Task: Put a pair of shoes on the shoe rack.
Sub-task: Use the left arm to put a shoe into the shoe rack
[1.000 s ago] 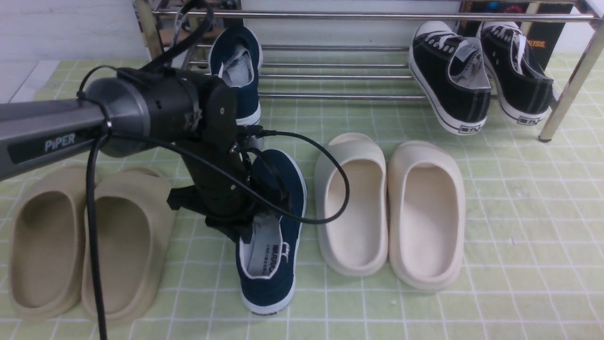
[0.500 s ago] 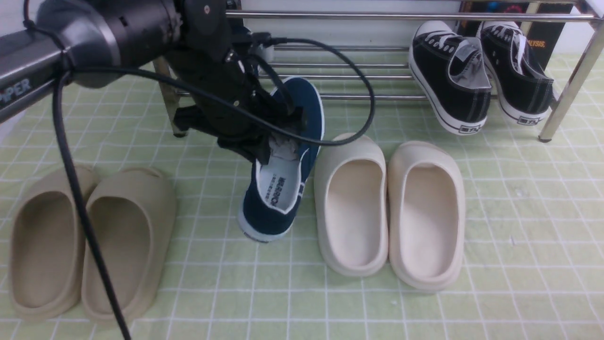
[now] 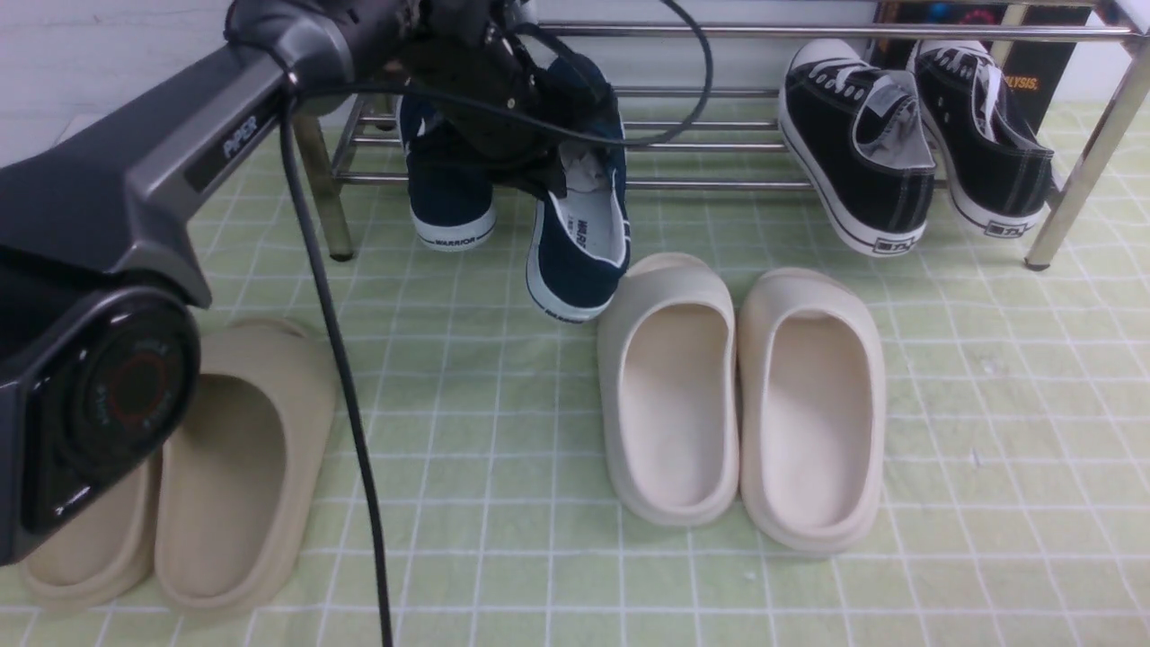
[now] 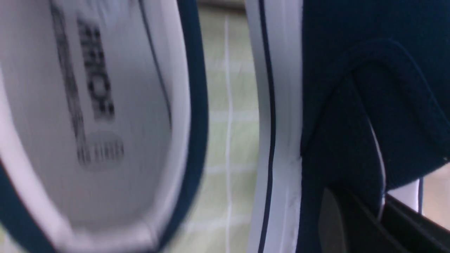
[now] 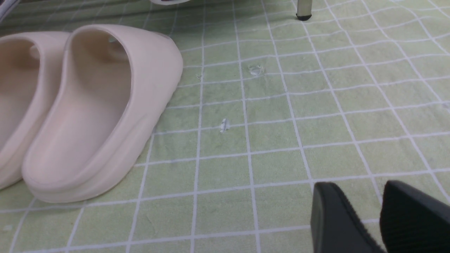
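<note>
One navy slip-on shoe (image 3: 449, 202) leans on the chrome shoe rack (image 3: 719, 184) at its left end, heel down. My left gripper (image 3: 548, 166) is shut on the second navy shoe (image 3: 579, 252) and holds it just right of the first, toe over the bars and heel hanging past the front bar. In the left wrist view the shoe's navy side wall (image 4: 351, 140) sits between my fingers (image 4: 334, 221), and the first shoe's printed insole (image 4: 105, 123) is alongside. My right gripper (image 5: 355, 191) is open and empty, low over the mat.
Two black lace-up sneakers (image 3: 853, 153) (image 3: 984, 135) lean on the rack's right part. Cream slides (image 3: 669, 386) (image 3: 813, 404) lie in front of the held shoe, beige slides (image 3: 234, 467) at the left. A cable (image 3: 332, 359) hangs from the left arm. A rack leg (image 5: 303, 8) stands far ahead of my right gripper.
My left gripper has lifted the second navy shoe off the mat and carried it back and up to the rack, beside the first shoe.
</note>
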`<action>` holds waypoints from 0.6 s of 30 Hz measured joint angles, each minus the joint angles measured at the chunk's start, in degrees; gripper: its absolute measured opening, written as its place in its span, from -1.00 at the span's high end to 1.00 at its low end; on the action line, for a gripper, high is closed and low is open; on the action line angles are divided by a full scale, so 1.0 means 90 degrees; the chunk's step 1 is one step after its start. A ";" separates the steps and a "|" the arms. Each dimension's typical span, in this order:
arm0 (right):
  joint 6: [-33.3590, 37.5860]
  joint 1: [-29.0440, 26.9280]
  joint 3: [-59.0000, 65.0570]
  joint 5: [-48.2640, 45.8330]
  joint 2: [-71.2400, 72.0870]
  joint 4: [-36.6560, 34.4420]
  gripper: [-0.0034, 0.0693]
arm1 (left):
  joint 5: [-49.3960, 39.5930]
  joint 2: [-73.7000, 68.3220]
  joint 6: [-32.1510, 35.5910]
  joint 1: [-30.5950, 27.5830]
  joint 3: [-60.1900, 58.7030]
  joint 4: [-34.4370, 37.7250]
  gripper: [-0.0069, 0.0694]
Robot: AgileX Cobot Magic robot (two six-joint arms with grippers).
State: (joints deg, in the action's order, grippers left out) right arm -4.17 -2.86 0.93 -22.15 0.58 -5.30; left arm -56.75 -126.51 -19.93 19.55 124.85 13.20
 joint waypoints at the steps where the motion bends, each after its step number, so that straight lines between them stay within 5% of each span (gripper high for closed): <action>1: 0.0000 0.0000 0.0000 0.0000 0.0000 0.0000 0.25 | 0.0043 -0.0073 -0.0034 -0.0054 0.0111 0.0083 0.79; 18: 0.0000 0.0000 0.0000 0.0000 0.0000 0.0000 0.25 | 0.1309 -0.0645 0.0059 -0.0487 0.0413 0.0380 0.79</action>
State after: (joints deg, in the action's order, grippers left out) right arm -4.17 -2.86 0.93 -22.15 0.58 -5.30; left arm -44.97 -132.32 -19.40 15.17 128.57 16.61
